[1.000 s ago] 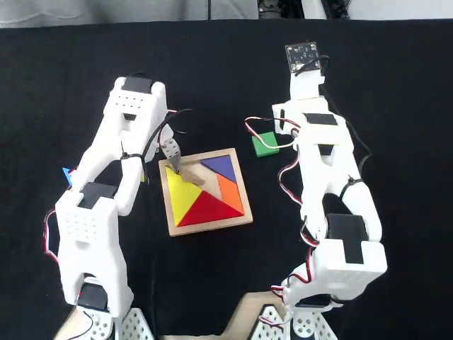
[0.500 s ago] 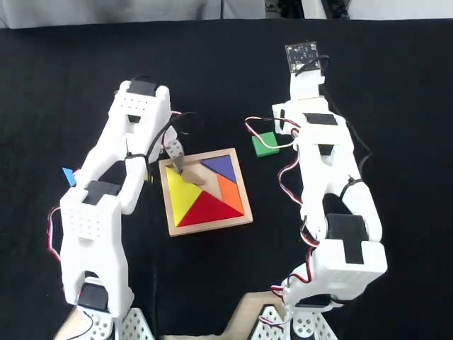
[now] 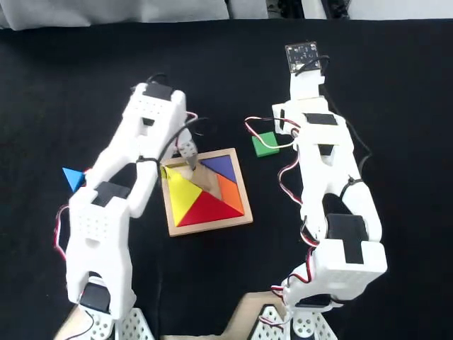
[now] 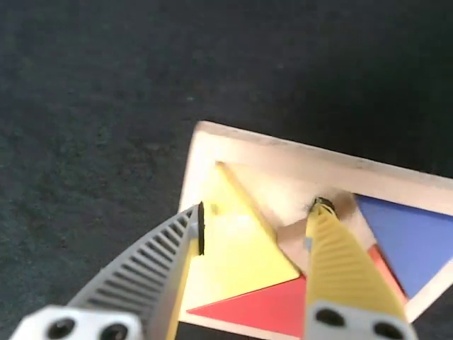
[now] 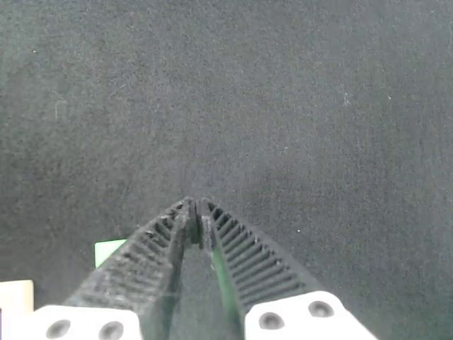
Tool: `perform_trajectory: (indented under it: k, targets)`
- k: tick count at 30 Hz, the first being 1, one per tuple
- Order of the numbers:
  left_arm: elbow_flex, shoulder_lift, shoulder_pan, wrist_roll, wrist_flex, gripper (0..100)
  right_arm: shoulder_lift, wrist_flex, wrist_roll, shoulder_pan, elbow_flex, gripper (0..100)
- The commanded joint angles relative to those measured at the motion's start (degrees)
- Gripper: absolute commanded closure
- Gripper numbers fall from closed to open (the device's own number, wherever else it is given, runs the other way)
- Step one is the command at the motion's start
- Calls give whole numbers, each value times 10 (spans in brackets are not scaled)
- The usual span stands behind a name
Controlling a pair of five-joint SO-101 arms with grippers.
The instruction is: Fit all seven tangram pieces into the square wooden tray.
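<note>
- Black cloth table; tray [image 3: 212, 225] sits between the arms, with yellow [image 3: 182, 195], red [image 3: 209, 209], orange and purple pieces in it.
- Left gripper [image 4: 260, 210]: jaws spread over the tray's far-left corner, straddling yellow; whether it touches is hard to tell.
- Right gripper [image 5: 192, 210]: jaws pressed together, green square [image 3: 265, 144] just beside it.
- Blue triangle [image 3: 73, 177] lies loose outside the left arm, which is the nearer one.

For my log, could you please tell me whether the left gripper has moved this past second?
Yes: the left gripper slid along the tray rim toward the purple piece.
</note>
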Motion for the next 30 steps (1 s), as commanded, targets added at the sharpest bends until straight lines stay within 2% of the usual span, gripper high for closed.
perform_trajectory:
  k: [1,8,12,17,22,27,30]
  targets:
    - [-24,0,22,2,-11,755,-1,-9,-4,-7,-2,987]
    - [-35,0,42,2,18,755,-1,-9,-4,-7,-2,987]
    - [-79,6,70,2,58,755,-1,-9,-4,-7,-2,987]
    - [-83,6,102,2,66,755,-1,-9,-4,-5,-2,987]
    - [-118,0,73,3,115,755,-1,-9,-4,-3,-4,987]
    - [-130,3,14,3,113,755,-1,-9,-4,-3,-3,987]
    - [-123,9,2,2,113,755,-1,-9,-4,-3,-3,987]
